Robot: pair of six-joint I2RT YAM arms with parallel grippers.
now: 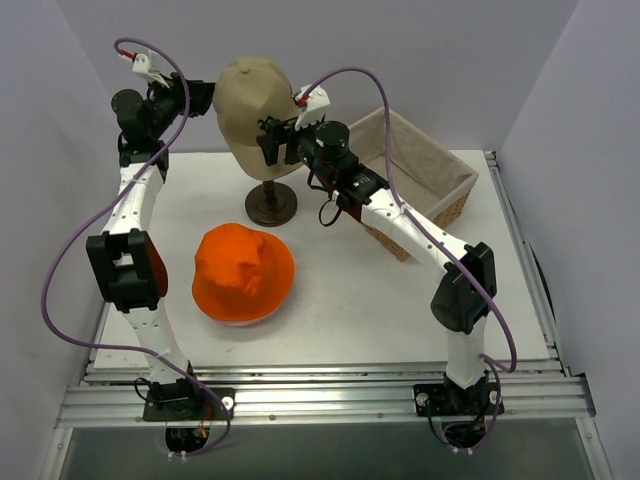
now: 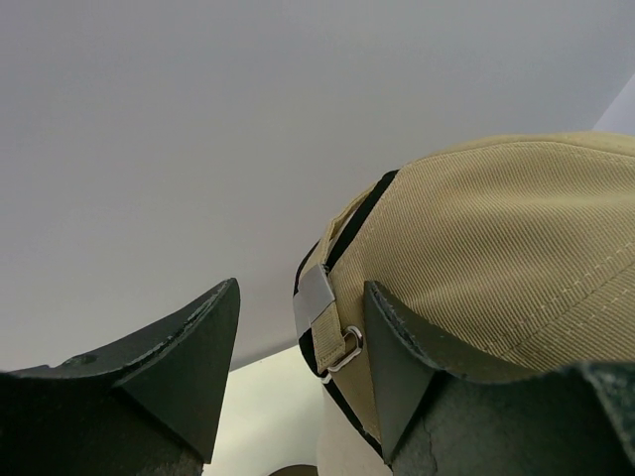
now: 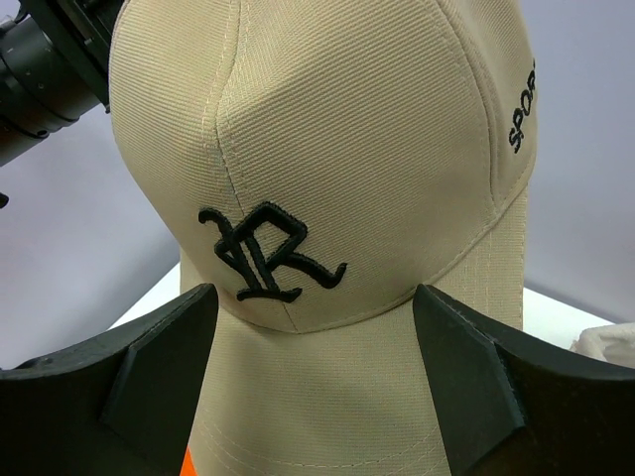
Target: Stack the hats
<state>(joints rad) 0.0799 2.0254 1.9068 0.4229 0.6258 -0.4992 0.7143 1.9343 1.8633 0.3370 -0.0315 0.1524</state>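
Left end effector [image 2: 301, 288] open astride strap [image 2: 332, 342] of tan twill baseball cap [image 3: 327, 129], right end effector [image 3: 316, 290] open flanking brim [image 3: 298, 416] — risks tipping dark stand [image 1: 271, 205] if pulled unevenly.

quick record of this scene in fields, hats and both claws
tan cap: raised on a dark stand
orange bucket hat: on the table, apart from the cap
left claw: open, at the cap's rear strap
right claw: open, either side of the cap's front
basket: back right

place: robotics lab cell | cues: white table [image 1: 380, 300]; plain grey walls [image 1: 440, 50]; aluminium rail frame [image 1: 330, 398]
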